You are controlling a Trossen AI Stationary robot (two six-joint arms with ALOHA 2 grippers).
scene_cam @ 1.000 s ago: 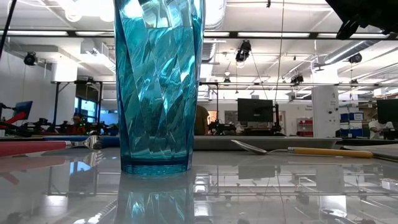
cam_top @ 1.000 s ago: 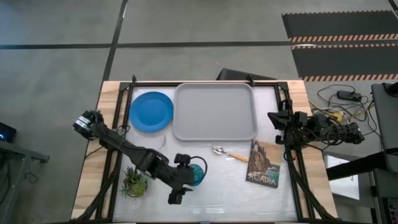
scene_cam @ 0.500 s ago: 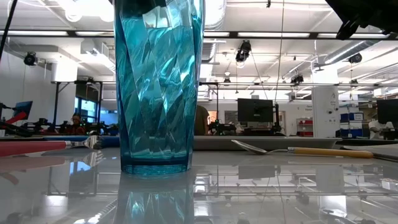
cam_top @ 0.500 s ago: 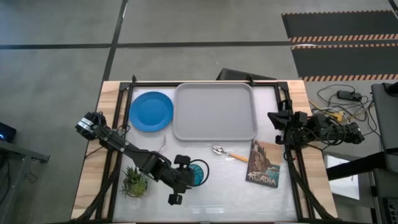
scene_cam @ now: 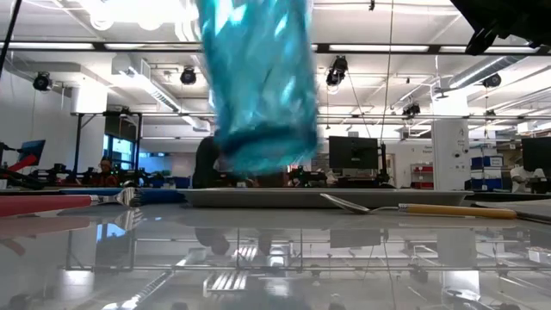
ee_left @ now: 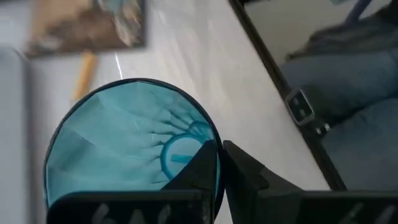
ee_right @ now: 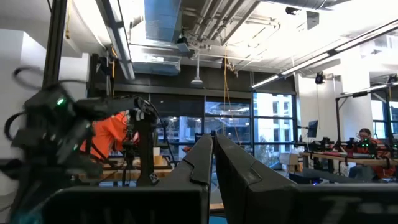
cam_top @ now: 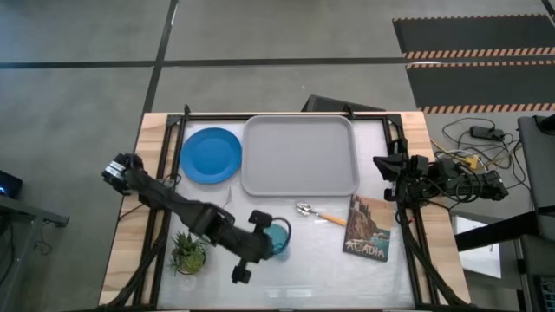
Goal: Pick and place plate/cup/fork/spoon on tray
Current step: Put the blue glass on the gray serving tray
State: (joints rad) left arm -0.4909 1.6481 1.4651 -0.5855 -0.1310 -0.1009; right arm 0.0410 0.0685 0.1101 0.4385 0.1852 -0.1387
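Low view shows the cup (scene_cam: 258, 86) tilted above the table, its rim pinched by the left pincer (ee_left: 214, 177).

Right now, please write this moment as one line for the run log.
left gripper: shut on cup, lifted off table | right gripper: shut, parked at right edge | tray: bare | plate: beside tray

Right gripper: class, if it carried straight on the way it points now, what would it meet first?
Nothing, as far as can be seen. The right gripper, shut, parked at the table's right edge, points level into the room past the tray; only distant ceiling lights and windows lie ahead, though depth is unclear.
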